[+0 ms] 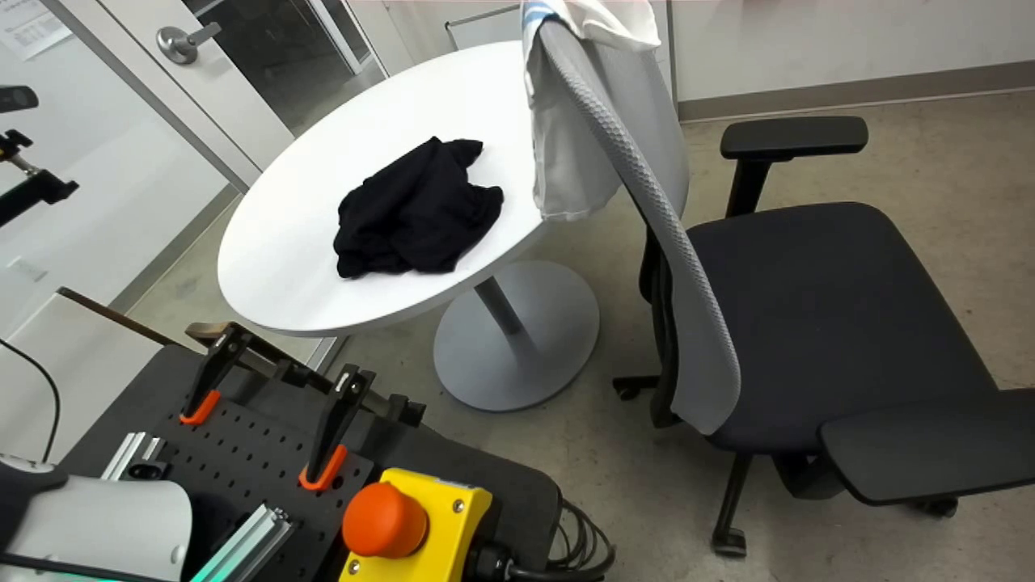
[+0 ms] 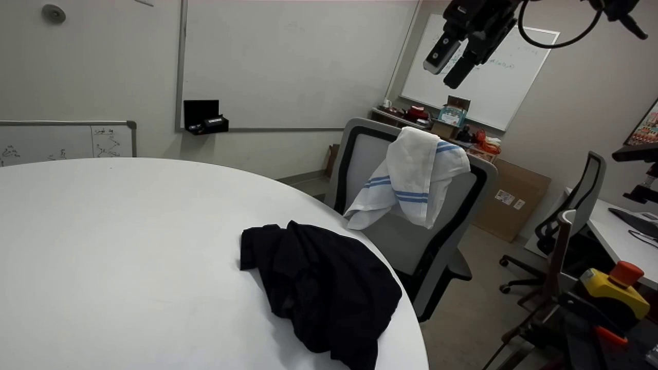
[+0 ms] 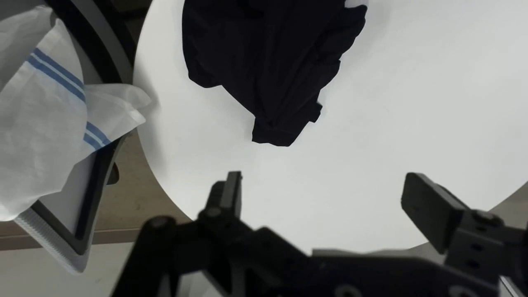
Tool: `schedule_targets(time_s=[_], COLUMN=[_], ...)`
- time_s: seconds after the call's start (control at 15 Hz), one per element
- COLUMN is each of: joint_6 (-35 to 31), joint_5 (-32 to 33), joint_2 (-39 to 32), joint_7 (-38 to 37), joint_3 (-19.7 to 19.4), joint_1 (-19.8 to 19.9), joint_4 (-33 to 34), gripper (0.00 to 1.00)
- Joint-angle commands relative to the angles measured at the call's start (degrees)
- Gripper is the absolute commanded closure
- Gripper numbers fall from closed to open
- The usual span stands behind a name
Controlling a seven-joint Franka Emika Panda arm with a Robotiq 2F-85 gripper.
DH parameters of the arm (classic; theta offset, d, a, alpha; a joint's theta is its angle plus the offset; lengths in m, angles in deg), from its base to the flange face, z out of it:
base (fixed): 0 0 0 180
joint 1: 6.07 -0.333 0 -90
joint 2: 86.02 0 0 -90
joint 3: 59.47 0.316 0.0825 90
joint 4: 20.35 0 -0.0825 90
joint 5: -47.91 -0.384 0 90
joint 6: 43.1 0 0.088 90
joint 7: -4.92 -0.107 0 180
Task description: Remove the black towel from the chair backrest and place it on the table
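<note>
The black towel lies bunched in folds on the white round table, near the edge by the chair. The towel shows in both exterior views (image 1: 416, 210) (image 2: 324, 293) and at the top of the wrist view (image 3: 272, 53). The table also shows in all views (image 1: 283, 267) (image 2: 128, 257) (image 3: 412, 103). The light-grey chair backrest (image 1: 703, 347) (image 2: 396, 246) (image 3: 78, 181) stands beside the table, partly covered by a white cloth. My gripper (image 2: 444, 76) (image 3: 324, 177) is open and empty, raised above the table, apart from the towel. It is out of view in an exterior view.
A white cloth with blue stripes (image 1: 566, 145) (image 2: 411, 174) (image 3: 41, 115) hangs over the backrest. Black armrests (image 1: 792, 137) flank the seat (image 1: 833, 323). A yellow box with a red button (image 1: 420, 525) and orange-tipped clamps (image 1: 323, 469) sit on a dark bench.
</note>
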Motion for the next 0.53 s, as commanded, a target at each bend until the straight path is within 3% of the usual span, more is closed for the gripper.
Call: schedule_targets(time_s=[0.0,0.07,0.47], joint_6=[1.39,0.24,0.74], joint_5=[-2.79,-0.55,-1.16], joint_2=[3.51,1.0,2.35], joint_7=[5.19,1.72,3.43], joint_3=[-1.67,-0.29,-0.76], joint_1=[-0.97,0.21,0.09], joint_4=[-1.47,-0.32,-0.78], gripper=[0.0,0.0,0.0])
